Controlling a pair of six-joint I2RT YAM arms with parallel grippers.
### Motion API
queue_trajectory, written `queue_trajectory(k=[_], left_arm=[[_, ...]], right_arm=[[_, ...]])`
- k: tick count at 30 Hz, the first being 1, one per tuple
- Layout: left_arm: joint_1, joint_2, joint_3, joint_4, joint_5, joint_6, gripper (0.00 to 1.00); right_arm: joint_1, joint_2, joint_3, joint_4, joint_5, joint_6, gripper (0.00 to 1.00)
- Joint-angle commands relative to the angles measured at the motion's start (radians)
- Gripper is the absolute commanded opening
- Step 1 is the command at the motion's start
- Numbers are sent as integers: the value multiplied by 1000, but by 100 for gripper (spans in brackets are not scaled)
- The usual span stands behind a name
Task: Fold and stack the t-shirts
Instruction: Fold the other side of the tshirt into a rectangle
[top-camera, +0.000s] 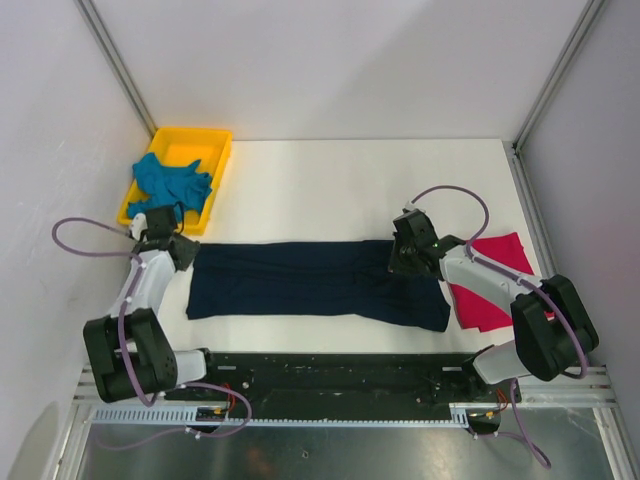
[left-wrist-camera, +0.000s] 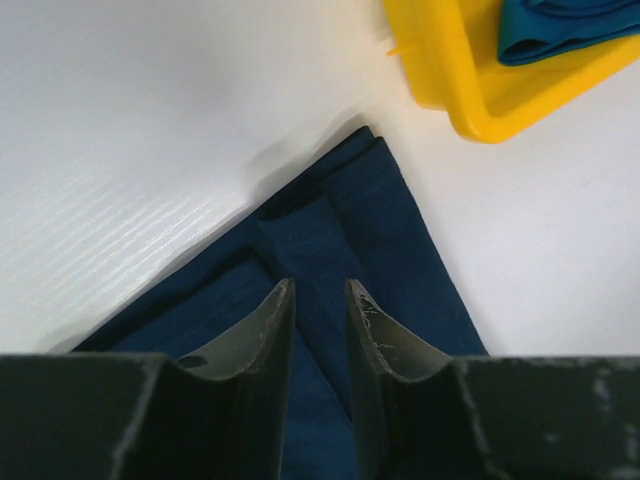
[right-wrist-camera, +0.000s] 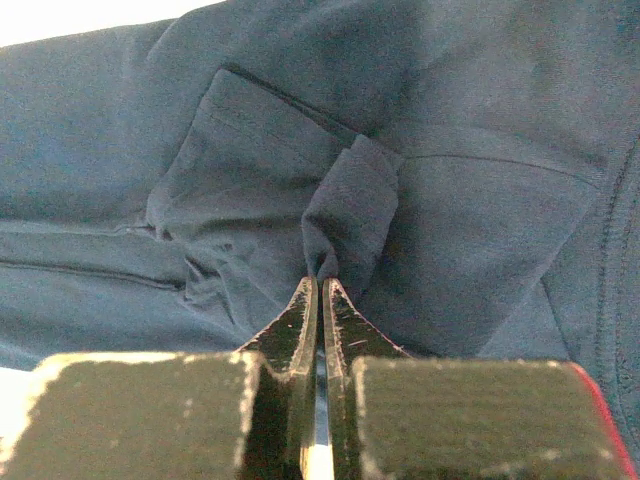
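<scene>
The dark navy t-shirt (top-camera: 300, 280) lies folded into a long strip across the near middle of the table. My left gripper (top-camera: 183, 250) hovers over its left end. In the left wrist view the left gripper (left-wrist-camera: 318, 295) has its jaws a little apart over the navy cloth (left-wrist-camera: 390, 230), holding nothing. My right gripper (top-camera: 402, 262) is on the strip's right part. In the right wrist view the right gripper (right-wrist-camera: 320, 282) is shut on a pinched fold of the navy shirt (right-wrist-camera: 480, 200). The crimson-pink t-shirt (top-camera: 505, 252) lies at the right under my right arm. The teal t-shirt (top-camera: 170, 180) is bunched in the tray.
The yellow plastic tray (top-camera: 225, 165) stands at the far left, just beyond my left gripper; its corner (left-wrist-camera: 440, 70) and the teal cloth (left-wrist-camera: 560, 30) show in the left wrist view. Walls with metal posts close in on both sides. A black rail (top-camera: 330, 370) runs along the near edge.
</scene>
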Motion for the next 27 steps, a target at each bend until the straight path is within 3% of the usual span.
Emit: queue_trajectory(k=[1,8,16,27], left_arm=[[-3,90,65,7,30,-14,29],[-115,266,215,8,9,-22,27],[-167,398,269,7,20,-38,25],[-148,286,115,-14,-9,-59,25]], right_arm=[[4,2,1,33,-8,3,1],[-7,14,1,42,-19,0,1],[-19,16,1,45,-29,-5,1],[-22,17,1,36,-30,-5,1]])
